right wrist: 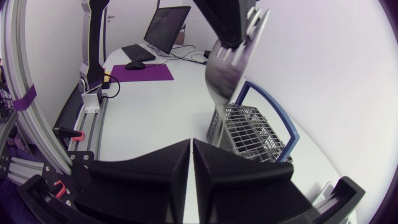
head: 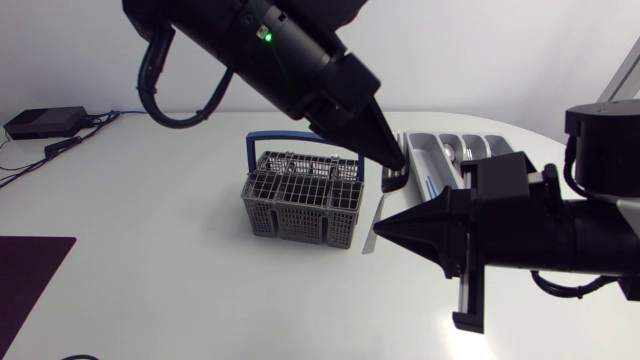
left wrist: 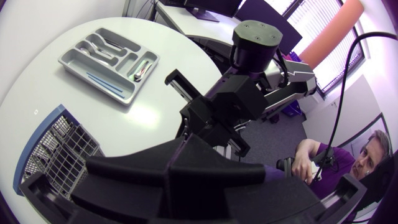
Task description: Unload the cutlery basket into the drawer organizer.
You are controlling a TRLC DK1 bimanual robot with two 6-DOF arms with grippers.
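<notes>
The cutlery basket (head: 300, 200), grey mesh with a blue handle, stood near the middle of the white table (head: 150, 230). Just beside it, on the side toward the drawer organizer (head: 425, 150), a silver piece of cutlery (head: 378, 215) hung above the tabletop with its long end pointing down. The left gripper (head: 393, 160) clenched its upper end between both fingers. In the right wrist view this piece (right wrist: 227, 74) showed slots near the held end and hung in front of the basket (right wrist: 249, 127).

The grey organizer lay further back, toward the table's rounded edge. In the left wrist view, the organizer (left wrist: 69, 60) held a spoon-like metal piece (left wrist: 142, 70) in one compartment and thin blue sticks (left wrist: 106, 84) in its long one. The basket (left wrist: 53, 152) sat nearer the left gripper (left wrist: 169, 177).

The right gripper (head: 385, 230) had its fingers pressed together on nothing. It pointed at the hanging piece's lower end. From its own camera, the right gripper (right wrist: 191, 155) had the cutlery ahead of it and higher up.

A dark mat (head: 30, 270) lay at the table's near left corner.
</notes>
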